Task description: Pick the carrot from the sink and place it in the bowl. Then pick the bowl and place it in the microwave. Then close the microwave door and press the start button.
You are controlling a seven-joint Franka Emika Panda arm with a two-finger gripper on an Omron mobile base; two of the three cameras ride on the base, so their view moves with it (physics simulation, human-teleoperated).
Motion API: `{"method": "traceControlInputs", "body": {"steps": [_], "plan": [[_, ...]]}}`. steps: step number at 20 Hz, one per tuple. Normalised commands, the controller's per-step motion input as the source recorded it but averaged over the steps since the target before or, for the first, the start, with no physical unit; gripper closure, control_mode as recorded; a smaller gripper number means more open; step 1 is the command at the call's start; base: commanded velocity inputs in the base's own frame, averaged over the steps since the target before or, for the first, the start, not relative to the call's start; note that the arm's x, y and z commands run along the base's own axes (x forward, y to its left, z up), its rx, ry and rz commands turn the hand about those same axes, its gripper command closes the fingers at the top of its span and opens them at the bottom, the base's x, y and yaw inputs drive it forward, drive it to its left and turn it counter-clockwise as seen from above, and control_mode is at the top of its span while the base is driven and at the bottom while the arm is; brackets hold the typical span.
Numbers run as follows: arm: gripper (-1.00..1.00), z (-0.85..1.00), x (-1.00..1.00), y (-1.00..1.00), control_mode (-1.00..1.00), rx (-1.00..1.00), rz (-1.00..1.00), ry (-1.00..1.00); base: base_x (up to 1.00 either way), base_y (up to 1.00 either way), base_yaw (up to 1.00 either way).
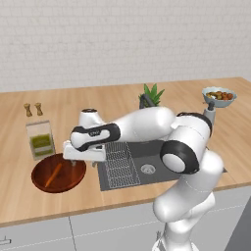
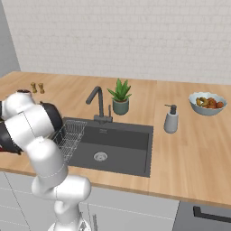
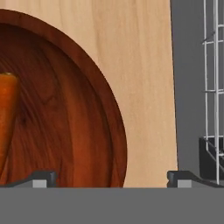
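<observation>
My gripper, jaws spread wide, sits at six o'clock over the bowl rim. Carrot at nine o'clock, lying inside the bowl. Wooden counter at twelve; sink and wire rack (partly cut off) at three.

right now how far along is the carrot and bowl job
Done: the carrot lies in the wooden bowl on the counter left of the sink.

In hand: the gripper is open over the bowl's right rim, one fingertip inside the rim and one outside, nothing held; it looks set to grasp the rim.

Left: lift the bowl into the microwave, shut its door, press start.
</observation>
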Motion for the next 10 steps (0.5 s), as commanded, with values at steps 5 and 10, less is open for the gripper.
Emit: {"method": "traceControlInputs", "body": {"steps": [5,10], "plan": [[-1.0,-0.25,0.03,0.0,-1.0,0.0,0.0,0.0,0.0,0.0,0.0],[-1.0,-0.25,0.04,0.03,-1.0,0.0,0.0,0.0,0.0,0.0,0.0]]}}
